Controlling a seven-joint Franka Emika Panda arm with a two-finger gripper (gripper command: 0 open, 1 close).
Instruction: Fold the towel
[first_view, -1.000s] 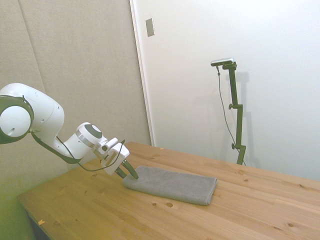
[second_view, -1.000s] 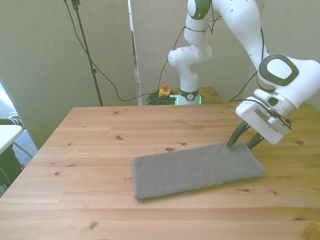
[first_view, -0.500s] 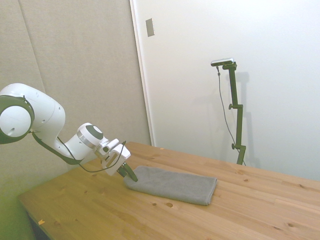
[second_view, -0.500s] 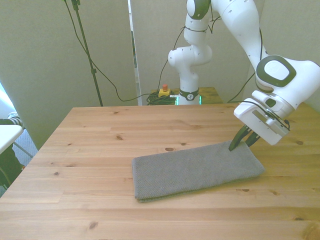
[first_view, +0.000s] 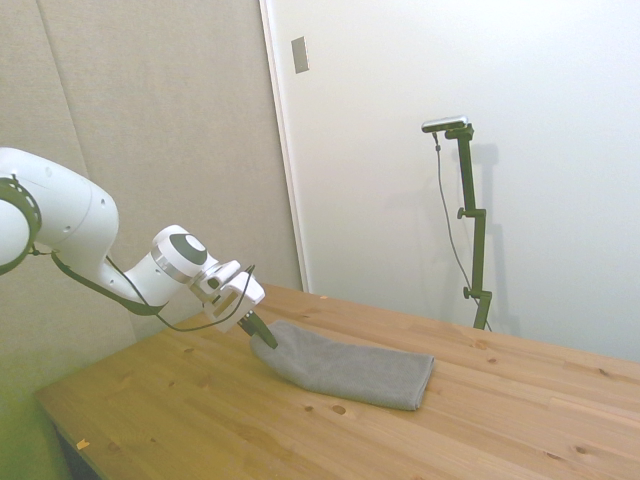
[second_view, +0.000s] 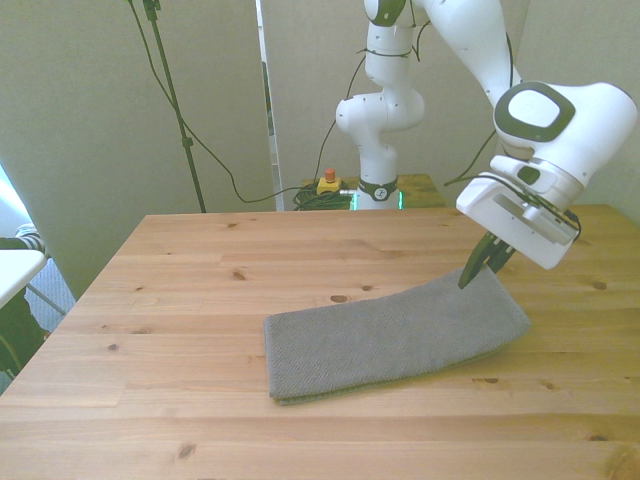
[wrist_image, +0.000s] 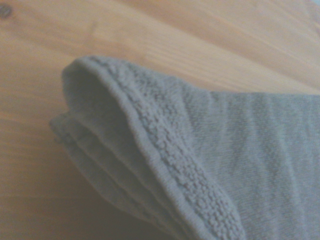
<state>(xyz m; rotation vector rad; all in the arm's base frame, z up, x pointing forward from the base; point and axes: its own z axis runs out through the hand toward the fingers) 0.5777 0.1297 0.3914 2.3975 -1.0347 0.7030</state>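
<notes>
A plain grey towel (second_view: 385, 335) lies folded in layers on the wooden table (second_view: 200, 300), lengthwise across the middle. My gripper (second_view: 472, 272) is shut on the towel's far corner at the front view's right and holds that corner a little above the wood. In the side view the gripper (first_view: 263, 334) pinches the towel (first_view: 350, 366) at its left end, which rises off the table. The wrist view shows the towel's lifted edge (wrist_image: 165, 150) and several stacked layers beneath it, blurred.
A red button on a yellow box (second_view: 328, 180) sits behind the table's far edge by the robot base. A person's striped sleeve (second_view: 25, 242) shows at the front view's left edge, beside a white surface (second_view: 15, 270).
The fingers closed on the towel's corner and the gripper rose slightly, lifting that corner off the table. The rest of the towel stayed flat.
</notes>
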